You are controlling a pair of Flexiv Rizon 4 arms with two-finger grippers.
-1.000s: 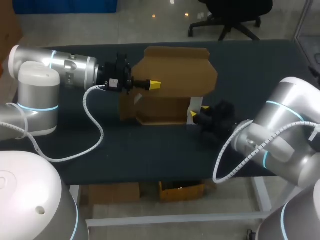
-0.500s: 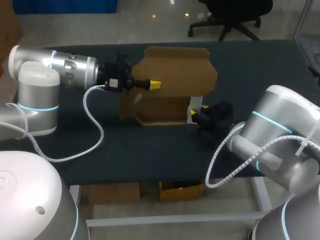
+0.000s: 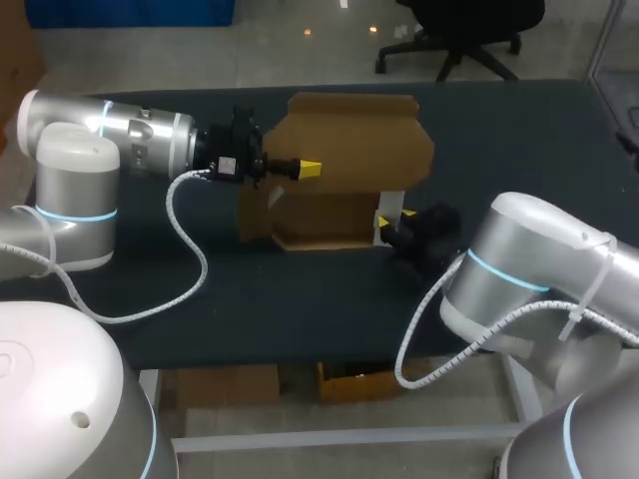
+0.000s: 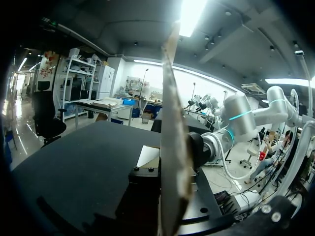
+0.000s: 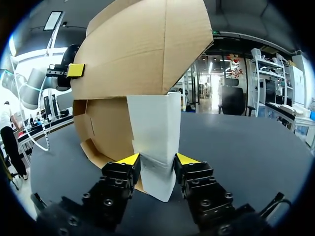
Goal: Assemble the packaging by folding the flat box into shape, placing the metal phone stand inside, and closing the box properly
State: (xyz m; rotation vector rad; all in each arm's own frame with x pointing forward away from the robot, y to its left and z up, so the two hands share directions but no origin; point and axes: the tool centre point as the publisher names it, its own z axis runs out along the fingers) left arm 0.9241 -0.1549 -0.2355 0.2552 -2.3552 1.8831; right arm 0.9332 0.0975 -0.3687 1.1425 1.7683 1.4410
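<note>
My left fingers (image 3: 309,168) clamp the raised lid of the brown cardboard box (image 3: 349,130), steadying it upright mid-counter (image 3: 300,294). My right fingers (image 5: 129,160) stand part open around its white side flap (image 5: 152,123), probably to fold it inward.

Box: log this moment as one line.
box: partly folded | left gripper: shut on brown flap | right gripper: part open around white flap
</note>
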